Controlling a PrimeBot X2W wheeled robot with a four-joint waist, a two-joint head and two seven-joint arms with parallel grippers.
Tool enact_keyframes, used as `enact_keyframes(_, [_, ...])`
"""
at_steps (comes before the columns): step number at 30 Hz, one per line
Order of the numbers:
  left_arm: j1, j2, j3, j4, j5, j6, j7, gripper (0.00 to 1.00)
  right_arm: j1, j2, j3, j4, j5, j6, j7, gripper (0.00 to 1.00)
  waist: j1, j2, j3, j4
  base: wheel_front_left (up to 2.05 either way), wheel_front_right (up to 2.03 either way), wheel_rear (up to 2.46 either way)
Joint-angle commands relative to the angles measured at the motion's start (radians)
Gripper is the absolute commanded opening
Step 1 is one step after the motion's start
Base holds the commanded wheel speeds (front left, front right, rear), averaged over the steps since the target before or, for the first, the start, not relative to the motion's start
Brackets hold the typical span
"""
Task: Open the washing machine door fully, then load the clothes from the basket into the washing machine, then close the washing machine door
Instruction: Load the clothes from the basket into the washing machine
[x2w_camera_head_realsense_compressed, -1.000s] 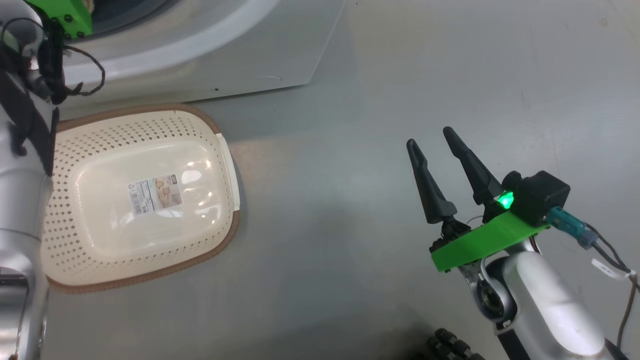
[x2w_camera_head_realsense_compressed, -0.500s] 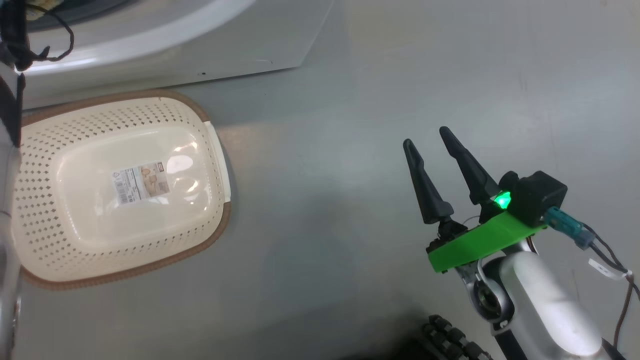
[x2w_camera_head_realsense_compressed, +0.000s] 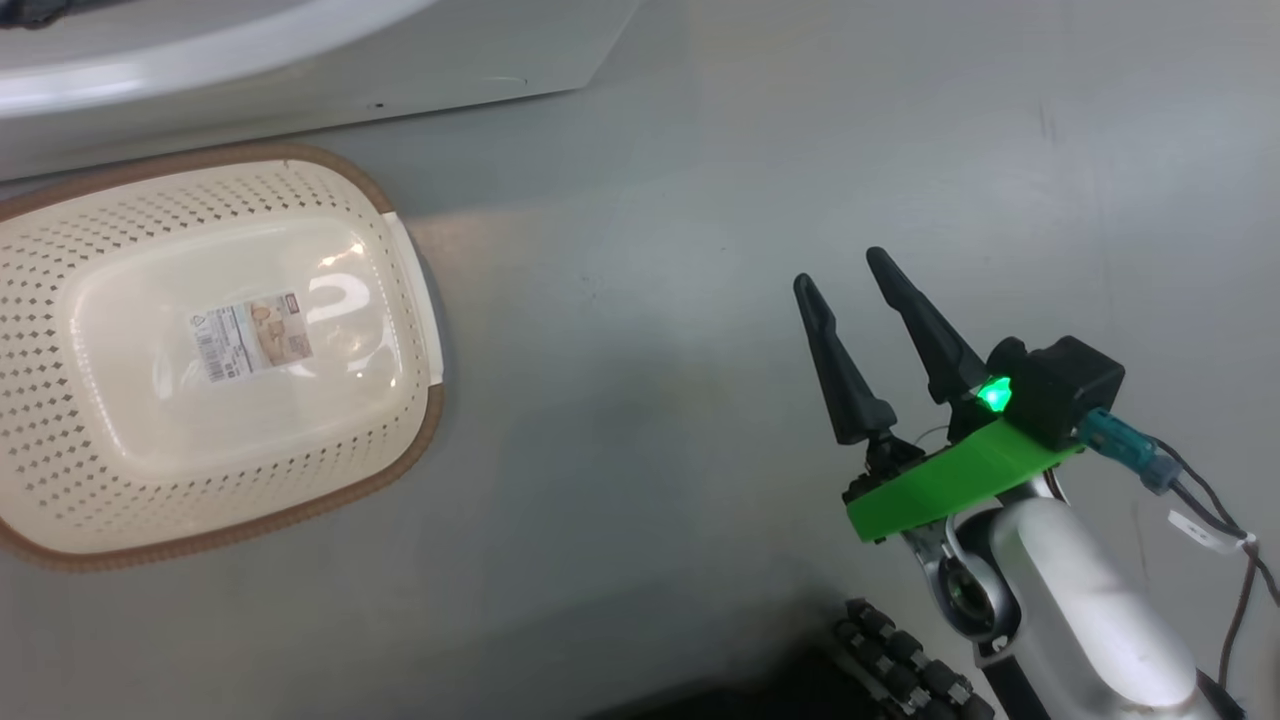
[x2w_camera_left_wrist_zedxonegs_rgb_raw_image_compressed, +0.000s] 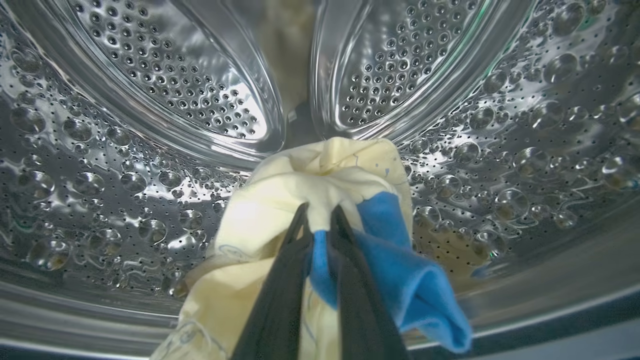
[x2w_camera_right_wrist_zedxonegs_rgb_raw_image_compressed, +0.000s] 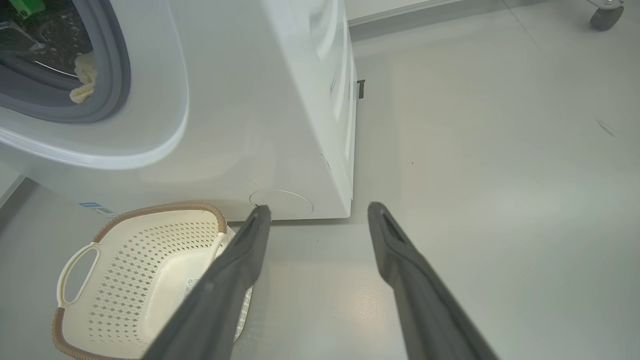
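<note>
In the left wrist view my left gripper (x2w_camera_left_wrist_zedxonegs_rgb_raw_image_compressed: 320, 212) is inside the washing machine's steel drum (x2w_camera_left_wrist_zedxonegs_rgb_raw_image_compressed: 150, 100), shut on the clothes (x2w_camera_left_wrist_zedxonegs_rgb_raw_image_compressed: 280, 200): pale yellow cloth with a blue piece (x2w_camera_left_wrist_zedxonegs_rgb_raw_image_compressed: 400, 270) hanging from the fingers. The cream basket (x2w_camera_head_realsense_compressed: 200, 350) with a brown rim lies on the floor in front of the white washing machine (x2w_camera_right_wrist_zedxonegs_rgb_raw_image_compressed: 240, 115), holding nothing but its label sticker (x2w_camera_head_realsense_compressed: 248, 335). My right gripper (x2w_camera_head_realsense_compressed: 838, 268) hovers open over bare floor to the right of the basket. The basket (x2w_camera_right_wrist_zedxonegs_rgb_raw_image_compressed: 140, 280) and a bit of yellow cloth (x2w_camera_right_wrist_zedxonegs_rgb_raw_image_compressed: 85, 80) at the grey gasket appear in the right wrist view. The washing machine door is out of view.
Grey floor (x2w_camera_head_realsense_compressed: 640, 300) stretches between the basket and my right arm. The washer's white front and base (x2w_camera_head_realsense_compressed: 300, 60) run along the top left of the head view. A caster wheel (x2w_camera_right_wrist_zedxonegs_rgb_raw_image_compressed: 602, 15) stands far off on the floor.
The head camera has shifted, so the basket and washer slide left and up in the picture. My left arm has left the head view. The right gripper has moved down a little, still open.
</note>
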Motion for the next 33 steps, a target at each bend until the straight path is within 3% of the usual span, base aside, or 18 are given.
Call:
enact_keyframes(1, [-0.062,0.052,-0.004,-0.026,0.016,-0.006,-0.014,0.00,0.018,0.005,0.021,-0.026,0.001,-0.003,-0.010,1.00,0.0000,0.0000,0.006,-0.003,0.00,0.00,0.00])
enact_keyframes(10, [-0.120,0.079,-0.071,-0.028,0.034,-0.029,-0.108,0.00,0.008,0.009,0.043,-0.028,0.004,-0.003,-0.010,1.00,0.0000,0.0000,0.059,-0.025,0.00,0.00,0.00])
enact_keyframes(29, [-0.196,0.108,-0.171,0.059,-0.080,-0.033,0.020,0.00,-0.005,0.019,0.058,-0.019,0.008,-0.003,-0.010,1.00,0.0000,0.0000,0.094,-0.041,0.00,0.00,0.00])
enact_keyframes(30, [-0.198,0.107,-0.167,0.062,-0.091,-0.033,0.018,0.29,-0.004,0.019,0.056,-0.018,0.007,-0.003,-0.010,1.00,0.0000,0.0000,0.091,-0.039,0.00,0.00,0.00])
enact_keyframes(31, [-0.202,0.108,-0.166,0.063,-0.097,-0.033,0.011,0.51,-0.004,0.019,0.055,-0.017,0.007,-0.003,-0.010,1.00,0.0000,0.0000,0.088,-0.037,0.00,0.00,0.00])
enact_keyframes(32, [-0.204,0.108,-0.166,0.067,-0.099,-0.033,0.006,0.82,-0.004,0.019,0.053,-0.017,0.006,-0.003,-0.010,1.00,0.0000,0.0000,0.085,-0.036,0.00,0.00,0.00])
enact_keyframes(33, [-0.202,0.106,-0.167,0.072,-0.102,-0.033,0.001,1.00,-0.003,0.019,0.051,-0.016,0.005,-0.003,-0.010,1.00,0.0000,0.0000,0.081,-0.033,0.00,0.00,0.00])
